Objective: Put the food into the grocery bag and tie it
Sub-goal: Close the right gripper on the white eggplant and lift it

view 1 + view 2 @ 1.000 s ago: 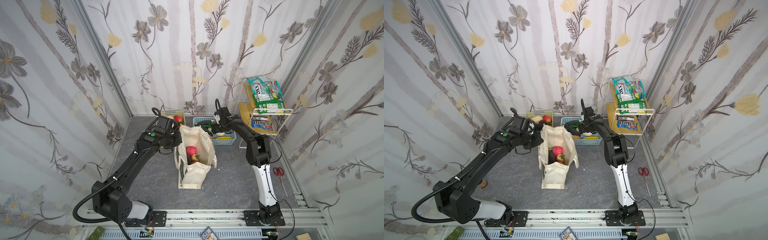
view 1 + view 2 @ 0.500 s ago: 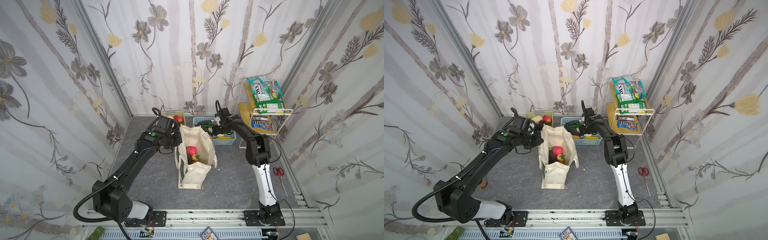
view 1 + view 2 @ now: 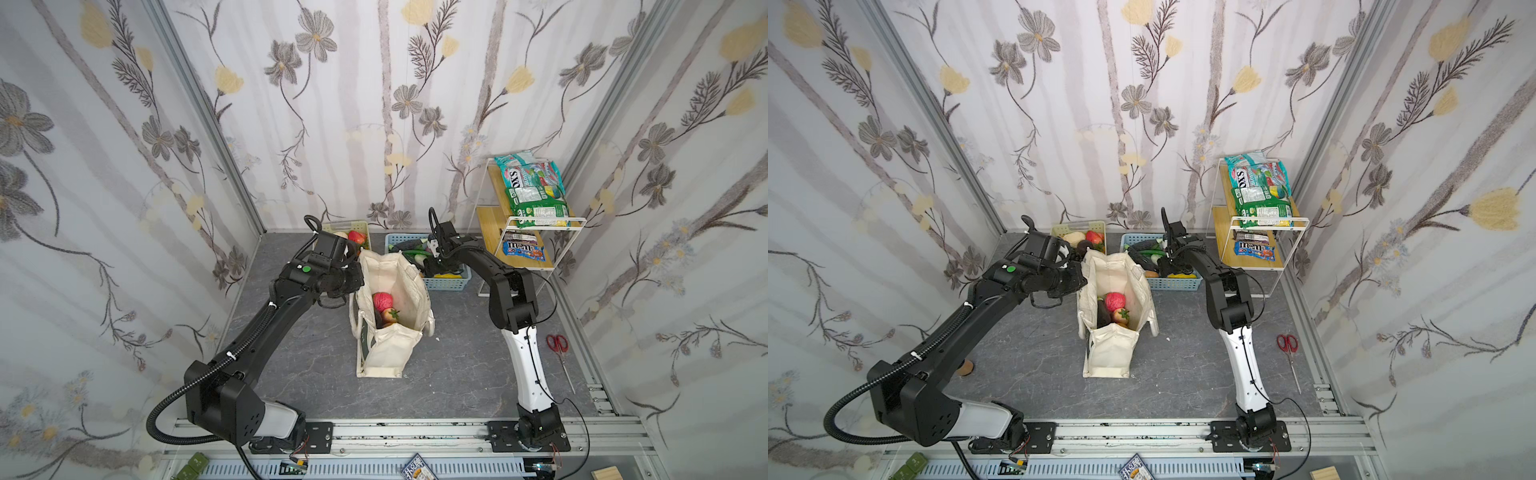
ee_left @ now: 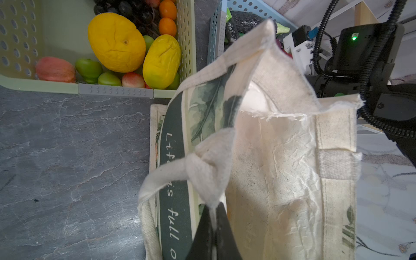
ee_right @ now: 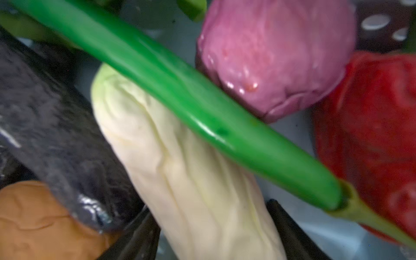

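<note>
The cream grocery bag (image 3: 390,345) (image 3: 1108,353) stands open mid-floor with a red fruit (image 3: 382,300), a smaller red one and a dark purple vegetable (image 3: 1102,313) inside. My left gripper (image 3: 354,274) (image 4: 213,222) is shut on the bag's left rim, pinching cream cloth beside a knotted strap (image 4: 202,166). My right gripper (image 3: 432,266) (image 5: 211,207) reaches down into the blue basket (image 3: 446,284). Its fingers are open on both sides of a pale green vegetable (image 5: 180,157) lying under a green pepper (image 5: 202,108).
Around the pale vegetable lie a purple onion (image 5: 276,51), a red pepper (image 5: 371,135) and a dark eggplant (image 5: 56,135). A pale green basket (image 4: 117,91) holds yellow and green fruit. Snack packets (image 3: 534,195) lie on the wire shelf at the back right. Scissors (image 3: 557,345) lie by the right wall.
The right gripper's jaws have narrowed around the pale vegetable in the blue basket. The left arm and the bag have stayed still.
</note>
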Action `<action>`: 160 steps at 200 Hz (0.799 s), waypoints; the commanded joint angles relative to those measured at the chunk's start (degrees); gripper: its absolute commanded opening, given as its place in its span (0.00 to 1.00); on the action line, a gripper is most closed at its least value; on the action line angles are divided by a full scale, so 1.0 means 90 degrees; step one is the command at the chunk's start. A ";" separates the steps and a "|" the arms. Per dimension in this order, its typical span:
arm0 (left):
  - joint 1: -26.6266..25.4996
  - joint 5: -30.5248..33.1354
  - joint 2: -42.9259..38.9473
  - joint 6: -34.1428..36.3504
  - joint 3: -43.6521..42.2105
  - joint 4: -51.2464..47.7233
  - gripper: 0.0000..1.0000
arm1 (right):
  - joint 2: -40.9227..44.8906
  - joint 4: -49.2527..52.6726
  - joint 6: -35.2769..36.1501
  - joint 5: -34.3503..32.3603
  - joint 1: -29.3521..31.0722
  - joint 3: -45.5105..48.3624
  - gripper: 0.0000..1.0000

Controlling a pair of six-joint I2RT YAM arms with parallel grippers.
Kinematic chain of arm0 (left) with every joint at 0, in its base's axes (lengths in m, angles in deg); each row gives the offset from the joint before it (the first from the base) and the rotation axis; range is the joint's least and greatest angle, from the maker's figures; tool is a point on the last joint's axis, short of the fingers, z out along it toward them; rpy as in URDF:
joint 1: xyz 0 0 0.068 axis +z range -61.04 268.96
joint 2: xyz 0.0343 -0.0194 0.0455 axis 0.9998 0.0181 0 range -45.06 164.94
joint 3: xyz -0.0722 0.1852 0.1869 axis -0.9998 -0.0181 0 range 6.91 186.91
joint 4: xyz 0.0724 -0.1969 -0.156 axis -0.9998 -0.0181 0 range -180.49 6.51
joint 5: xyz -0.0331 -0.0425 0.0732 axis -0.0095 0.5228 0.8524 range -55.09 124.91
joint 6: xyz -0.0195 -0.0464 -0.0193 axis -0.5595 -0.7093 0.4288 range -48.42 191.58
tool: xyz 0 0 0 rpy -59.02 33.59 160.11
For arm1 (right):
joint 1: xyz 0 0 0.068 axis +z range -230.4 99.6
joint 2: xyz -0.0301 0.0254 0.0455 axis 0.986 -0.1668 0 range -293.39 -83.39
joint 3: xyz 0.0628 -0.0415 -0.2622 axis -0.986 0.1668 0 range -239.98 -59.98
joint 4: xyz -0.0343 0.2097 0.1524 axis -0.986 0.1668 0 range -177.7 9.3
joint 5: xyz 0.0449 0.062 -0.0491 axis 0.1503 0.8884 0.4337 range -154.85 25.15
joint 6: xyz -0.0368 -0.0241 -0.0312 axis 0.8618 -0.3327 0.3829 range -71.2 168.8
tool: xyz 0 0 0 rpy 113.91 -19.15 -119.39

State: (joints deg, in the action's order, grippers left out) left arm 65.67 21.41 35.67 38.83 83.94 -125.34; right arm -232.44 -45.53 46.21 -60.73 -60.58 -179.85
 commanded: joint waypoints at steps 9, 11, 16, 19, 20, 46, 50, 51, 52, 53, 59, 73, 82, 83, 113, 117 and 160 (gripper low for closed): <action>-0.0005 0.0084 -0.0034 0.0009 0.0015 -0.0021 0.00 | 0.0243 -0.0384 0.0004 -0.0059 -0.0005 0.0258 0.66; -0.0009 0.0084 -0.0034 0.0012 0.0015 -0.0024 0.00 | 0.0267 -0.0410 0.0012 -0.0070 -0.0004 0.0284 0.66; -0.0010 0.0086 -0.0034 0.0016 0.0012 -0.0020 0.00 | 0.0325 -0.0474 0.0023 -0.0097 -0.0004 0.0347 0.65; -0.0010 0.0084 -0.0034 0.0011 0.0007 -0.0019 0.00 | 0.0358 -0.0502 0.0031 -0.0096 -0.0004 0.0384 0.64; -0.0010 0.0084 -0.0034 0.0014 0.0006 -0.0014 0.00 | 0.0369 -0.0514 0.0033 -0.0096 -0.0004 0.0392 0.64; -0.0010 0.0084 -0.0034 -0.0008 0.0003 -0.0007 0.00 | 0.0580 -0.0622 0.0072 -0.0150 -0.0004 0.0448 0.57; -0.0010 0.0084 -0.0033 -0.0009 0.0005 -0.0006 0.00 | 0.0616 -0.0626 0.0077 -0.0146 -0.0001 0.0440 0.56; -0.0010 0.0084 -0.0039 -0.0006 0.0005 -0.0007 0.00 | 0.0620 -0.0629 0.0080 -0.0146 -0.0002 0.0439 0.56; -0.0010 0.0084 -0.0041 -0.0010 0.0005 -0.0003 0.00 | 0.0627 -0.0636 0.0081 -0.0146 -0.0003 0.0439 0.56; -0.0010 0.0084 -0.0043 -0.0006 0.0005 -0.0006 0.00 | 0.0640 -0.0635 0.0087 -0.0141 0.0001 0.0439 0.56; -0.0010 0.0084 -0.0044 -0.0016 0.0005 -0.0006 0.00 | 0.0669 -0.0635 0.0100 -0.0131 0.0005 0.0443 0.56; -0.0008 0.0084 -0.0049 -0.0014 -0.0005 -0.0008 0.00 | 0.0740 -0.0629 0.0139 -0.0116 0.0006 0.0453 0.54; -0.0010 0.0084 -0.0068 -0.0015 -0.0008 -0.0018 0.00 | 0.0791 -0.0628 0.0183 -0.0099 0.0014 0.0494 0.53; -0.0010 0.0084 -0.0066 -0.0014 -0.0007 -0.0018 0.00 | 0.0795 -0.0630 0.0192 -0.0093 0.0015 0.0495 0.53; -0.0010 0.0098 -0.0103 -0.0023 -0.0035 0.0007 0.00 | 0.0900 -0.0621 0.0295 -0.0053 0.0015 0.0647 0.50; -0.0010 0.0094 -0.0104 -0.0024 -0.0032 0.0010 0.00 | 0.0921 -0.0614 0.0296 -0.0048 0.0015 0.0662 0.49; -0.0007 0.0084 -0.0094 -0.0014 -0.0007 0.0014 0.00 | 0.1259 -0.0660 0.0353 0.0025 0.0043 0.0960 0.46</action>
State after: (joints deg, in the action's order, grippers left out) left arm 65.65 21.78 35.06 38.76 83.75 -125.34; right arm -223.30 -49.25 48.00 -60.88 -60.43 -172.20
